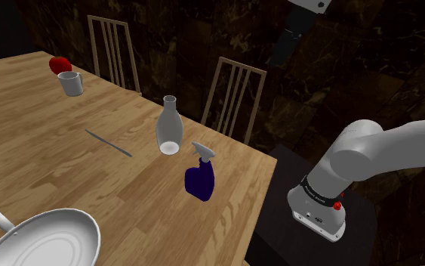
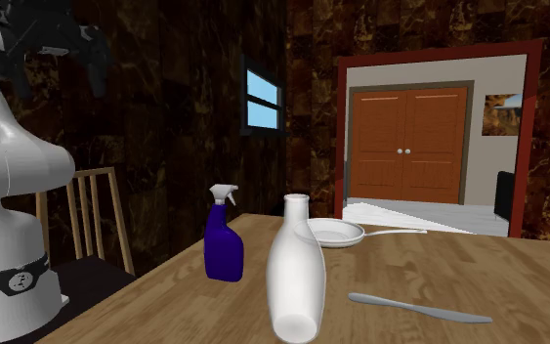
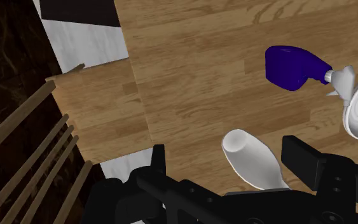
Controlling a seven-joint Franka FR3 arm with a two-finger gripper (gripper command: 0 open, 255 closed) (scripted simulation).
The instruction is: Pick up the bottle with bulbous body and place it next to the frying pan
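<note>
"Where's the white bottle (image 1: 169, 127) with the fat belly?"

"Upright on the wooden table (image 1: 44, 162), on its own base, with nothing touching it. The claw (image 3: 228, 149) hangs high up and off to one side of it with its fingers spread wide. The bottle shows between them far below, not gripped."

"So nothing's done yet?"

"I'd say not: no grasp, no lift. The blue spray bottle (image 1: 201, 177) stands just beside it and the knife (image 1: 109, 143) lies near it on the other side. The frying pan (image 1: 48, 238) sits well apart from it. By my reckoning the descent, the grip, the carry and the set-down are all left."
</note>
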